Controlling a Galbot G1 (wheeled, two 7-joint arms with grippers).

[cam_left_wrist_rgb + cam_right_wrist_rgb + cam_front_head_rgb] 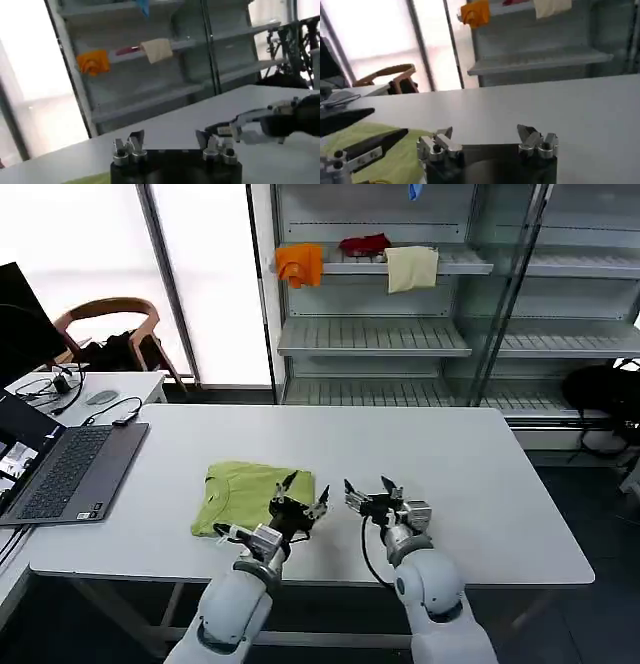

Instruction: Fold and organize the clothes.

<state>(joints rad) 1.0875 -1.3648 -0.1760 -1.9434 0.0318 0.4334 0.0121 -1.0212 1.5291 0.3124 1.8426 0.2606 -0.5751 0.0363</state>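
Observation:
The clothes are one lime yellow-green T-shirt (240, 496), folded into a rough rectangle on the white table (460, 474), left of centre near the front edge. My left gripper (303, 494) hovers open over the shirt's right edge, nothing between its fingers. My right gripper (372, 492) is open too, over bare table just right of the shirt. In the right wrist view the shirt (385, 150) lies beside my open right gripper (485, 137), with the left gripper's dark fingers over it. The left wrist view has my left gripper (170, 140) open, the shirt's edge (92, 179) below it, and the right gripper farther off.
An open grey laptop (70, 469) sits at the table's left edge with cables behind it. Metal shelves (380, 334) stand behind the table, holding orange (300, 264), red (365, 244) and cream (412, 268) cloths. A wooden chair (110, 324) is at the back left.

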